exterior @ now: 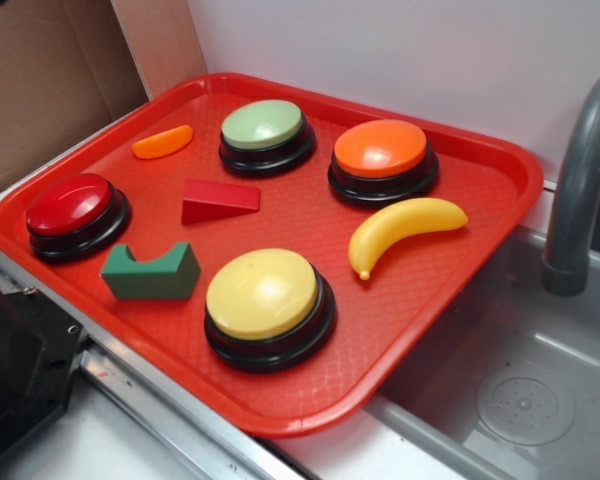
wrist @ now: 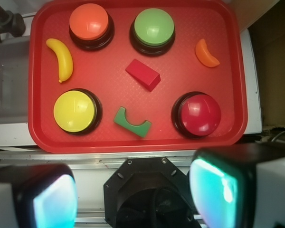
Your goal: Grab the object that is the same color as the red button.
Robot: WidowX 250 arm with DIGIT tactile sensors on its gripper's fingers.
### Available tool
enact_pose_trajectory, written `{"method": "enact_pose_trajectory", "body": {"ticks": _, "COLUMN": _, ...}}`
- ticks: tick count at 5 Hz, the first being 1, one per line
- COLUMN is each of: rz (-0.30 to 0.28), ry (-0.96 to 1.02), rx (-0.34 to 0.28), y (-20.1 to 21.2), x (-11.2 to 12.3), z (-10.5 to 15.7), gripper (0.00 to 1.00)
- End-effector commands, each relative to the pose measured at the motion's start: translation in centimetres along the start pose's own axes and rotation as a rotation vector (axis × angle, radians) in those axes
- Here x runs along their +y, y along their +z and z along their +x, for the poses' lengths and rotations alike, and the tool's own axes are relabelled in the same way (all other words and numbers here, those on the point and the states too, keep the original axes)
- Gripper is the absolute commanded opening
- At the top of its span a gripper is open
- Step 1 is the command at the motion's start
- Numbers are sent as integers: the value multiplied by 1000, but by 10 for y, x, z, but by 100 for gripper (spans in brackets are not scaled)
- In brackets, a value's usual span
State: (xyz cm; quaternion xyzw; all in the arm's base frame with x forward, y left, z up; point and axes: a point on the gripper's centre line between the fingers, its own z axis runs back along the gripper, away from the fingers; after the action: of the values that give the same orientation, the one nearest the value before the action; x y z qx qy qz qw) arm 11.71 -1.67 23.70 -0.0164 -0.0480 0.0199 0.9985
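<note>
Red wedge block (exterior: 218, 200) lying flat near middle of red tray (exterior: 435, 300), apart from everything, not touched. In wrist view wedge (wrist: 143, 74) sitting at about 11 o'clock from red button (wrist: 198, 114) and 6 o'clock from green button (wrist: 153, 27). Matching red button (exterior: 72, 209) in colour, so reading it as the target.

Looking like solid matte plastic or wood: likely light, stiff, not fragile, not very slippery. Sloped top face probably shedding the fingers, so judging best hold across the two flat triangular side faces, low near the thick end. Tray surface textured, so block maybe sliding a little if nudged.

Hand (wrist: 133, 190) hanging high above the counter edge, at 6 o'clock of the tray in wrist view, well apart from wedge. Fingers (wrist: 218, 190) standing wide, nothing between them.

Open room all round the wedge: green notched block (wrist: 132, 122) nearest at 6 o'clock, still a clear gap. Orange slice (wrist: 207, 53) at 2 o'clock, yellow button (wrist: 76, 111) at 8 o'clock, orange button (wrist: 89, 22) and banana (wrist: 61, 59) further off. Tray rim raised, far from wedge. Sink (exterior: 520, 390) and faucet (exterior: 580, 190) sitting beside the tray, out of the straight path down.
</note>
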Motion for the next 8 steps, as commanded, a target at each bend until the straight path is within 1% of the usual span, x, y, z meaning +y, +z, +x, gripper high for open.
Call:
{"method": "enact_pose_trajectory", "body": {"ticks": 1, "rz": 0, "ry": 0, "rx": 0, "y": 0, "x": 0, "z": 0, "gripper": 100}}
{"method": "enact_pose_trajectory", "body": {"ticks": 2, "rz": 49, "ry": -49, "rx": -6, "y": -13, "x": 26, "z": 6, "gripper": 100}}
{"method": "enact_pose_trajectory", "body": {"ticks": 3, "rz": 125, "ry": -166, "rx": 2, "y": -35, "x": 56, "z": 14, "gripper": 100}}
{"method": "enact_pose_trajectory", "body": {"ticks": 4, "rz": 124, "ry": -267, "rx": 16, "y": -55, "x": 76, "z": 18, "gripper": 100}}
{"method": "enact_pose_trajectory", "body": {"ticks": 5, "rz": 97, "ry": -352, "rx": 7, "y": -86, "x": 87, "z": 30, "gripper": 100}}
{"method": "enact_pose_trajectory", "body": {"ticks": 6, "rz": 69, "ry": -427, "rx": 1, "y": -115, "x": 83, "z": 49, "gripper": 100}}
{"method": "enact_pose_trajectory", "body": {"ticks": 7, "rz": 38, "ry": -419, "rx": -38, "y": -144, "x": 69, "z": 73, "gripper": 100}}
{"method": "enact_pose_trajectory", "body": {"ticks": 8, "rz": 53, "ry": -399, "rx": 2, "y": -171, "x": 58, "z": 88, "gripper": 100}}
